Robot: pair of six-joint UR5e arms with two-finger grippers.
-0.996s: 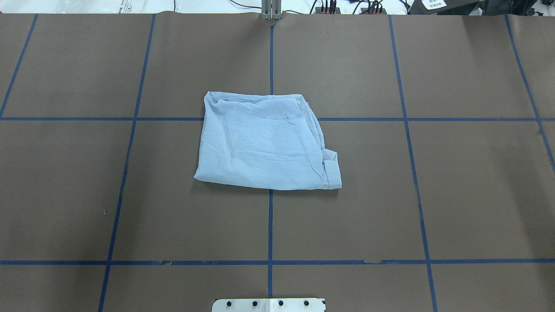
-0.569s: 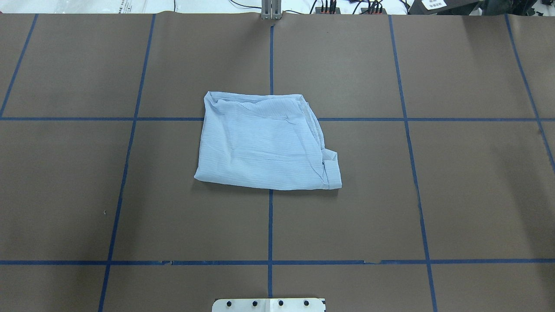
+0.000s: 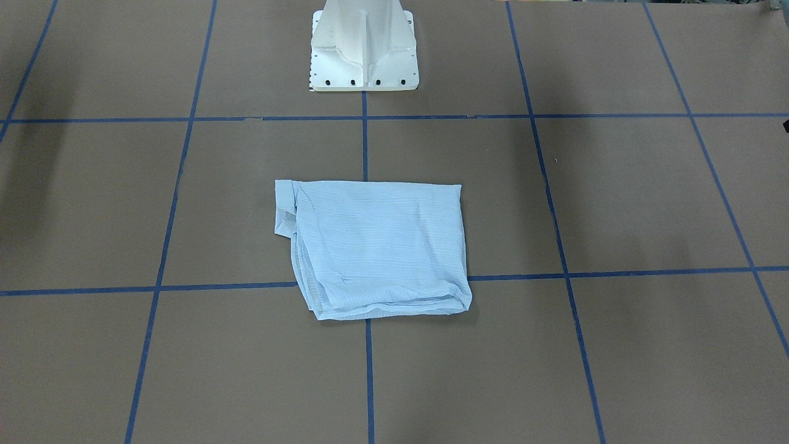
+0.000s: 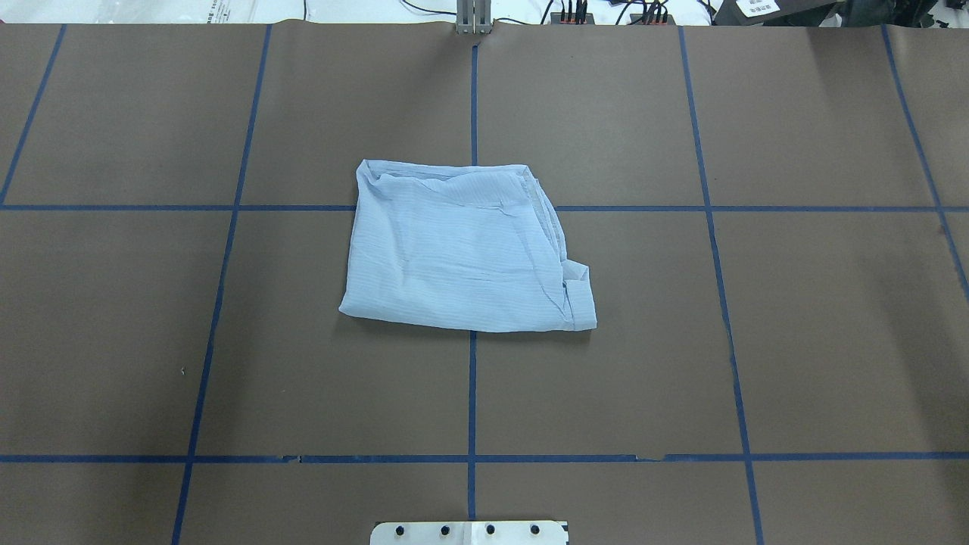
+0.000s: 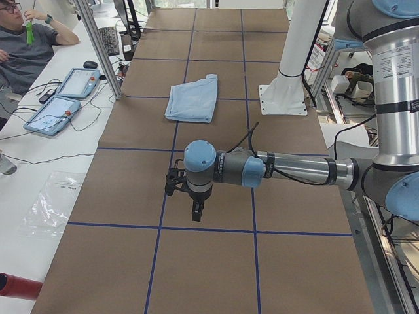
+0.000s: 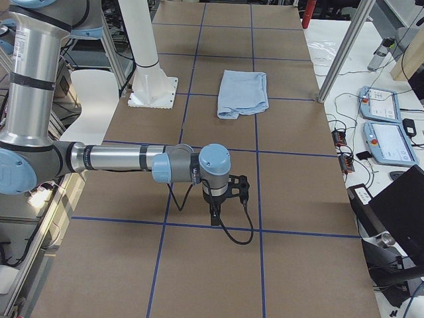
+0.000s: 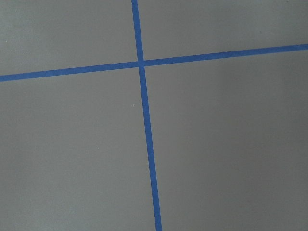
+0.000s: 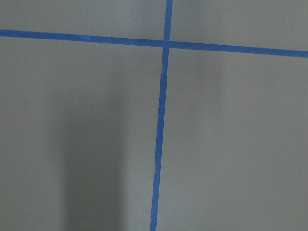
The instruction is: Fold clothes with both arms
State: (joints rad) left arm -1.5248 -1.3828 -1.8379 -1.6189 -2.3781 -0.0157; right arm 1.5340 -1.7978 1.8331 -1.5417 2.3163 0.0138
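The clothes are one pale blue striped shirt (image 4: 462, 250), folded into a rough rectangle and lying flat at the table's middle, also seen in the front view (image 3: 376, 246) and both side views (image 5: 193, 99) (image 6: 243, 91). Nothing touches it. My left gripper (image 5: 196, 210) hangs fingers-down over bare table, far from the shirt toward the table's left end. My right gripper (image 6: 214, 213) hangs the same way near the right end. Both show only in side views, so I cannot tell whether they are open or shut. The wrist views show only brown table and blue tape.
The white pedestal base (image 3: 363, 52) stands at the robot's edge of the brown table (image 4: 795, 341), which is gridded with blue tape. Beyond the far edge are tablets (image 5: 52, 112), cables, an aluminium post (image 5: 98, 49) and a seated person (image 5: 23, 46).
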